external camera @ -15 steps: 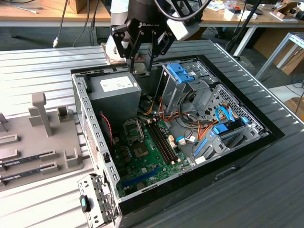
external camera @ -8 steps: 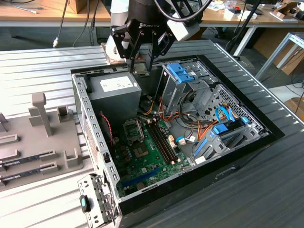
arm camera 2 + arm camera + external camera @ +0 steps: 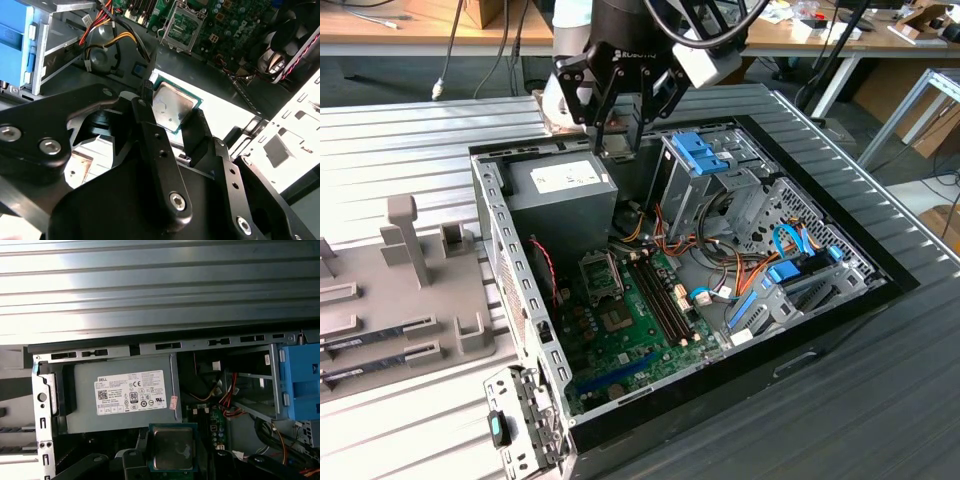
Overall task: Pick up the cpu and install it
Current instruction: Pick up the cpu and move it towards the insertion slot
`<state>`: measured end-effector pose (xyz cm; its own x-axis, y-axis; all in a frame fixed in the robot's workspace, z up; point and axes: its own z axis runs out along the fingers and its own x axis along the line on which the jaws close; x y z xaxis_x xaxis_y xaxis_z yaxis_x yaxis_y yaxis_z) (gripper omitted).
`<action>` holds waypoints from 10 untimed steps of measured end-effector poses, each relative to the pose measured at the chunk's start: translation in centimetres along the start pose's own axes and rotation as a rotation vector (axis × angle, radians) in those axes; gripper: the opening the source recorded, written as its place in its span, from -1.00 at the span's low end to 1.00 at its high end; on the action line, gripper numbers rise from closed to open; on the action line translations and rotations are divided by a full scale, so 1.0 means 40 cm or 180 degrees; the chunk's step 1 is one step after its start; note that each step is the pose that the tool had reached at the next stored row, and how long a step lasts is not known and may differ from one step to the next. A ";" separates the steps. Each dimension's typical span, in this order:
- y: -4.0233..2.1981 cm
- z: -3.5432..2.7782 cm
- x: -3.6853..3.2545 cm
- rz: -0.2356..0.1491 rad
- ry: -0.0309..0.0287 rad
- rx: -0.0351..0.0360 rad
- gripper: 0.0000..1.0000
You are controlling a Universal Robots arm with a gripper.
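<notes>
The cpu [image 3: 172, 106], a small square chip with a silvery top and a thin green edge, sits between the two black fingers of my gripper [image 3: 171, 104], which is shut on it. In the first wrist view the cpu [image 3: 172, 447] hangs over the near edge of the grey power-supply box [image 3: 122, 395]. In the exterior view my gripper [image 3: 618, 135] hovers above the back of the open computer case, over the power supply [image 3: 565, 190]. The bare processor socket [image 3: 602, 272] lies lower down on the green motherboard, and it is seen too in the second wrist view as the socket [image 3: 186, 25].
Empty memory slots lie to the exterior view's right of the socket. A blue-fronted drive cage [image 3: 705, 160] and bundles of orange and red cables [image 3: 680, 235] crowd the case's right half. A grey fixture tray [image 3: 400, 290] lies on the ribbed table at the left.
</notes>
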<state>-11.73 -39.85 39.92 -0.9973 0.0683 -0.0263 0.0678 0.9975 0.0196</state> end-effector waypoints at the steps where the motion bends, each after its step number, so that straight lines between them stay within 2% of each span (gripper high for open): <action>1: -0.001 0.000 0.000 0.0000 0.0000 0.0000 -0.05; 10: -0.006 0.002 0.000 0.0000 0.0000 0.0000 -0.05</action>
<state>-11.73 -40.09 39.85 -0.9973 0.0683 -0.0262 0.0678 0.9975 0.0195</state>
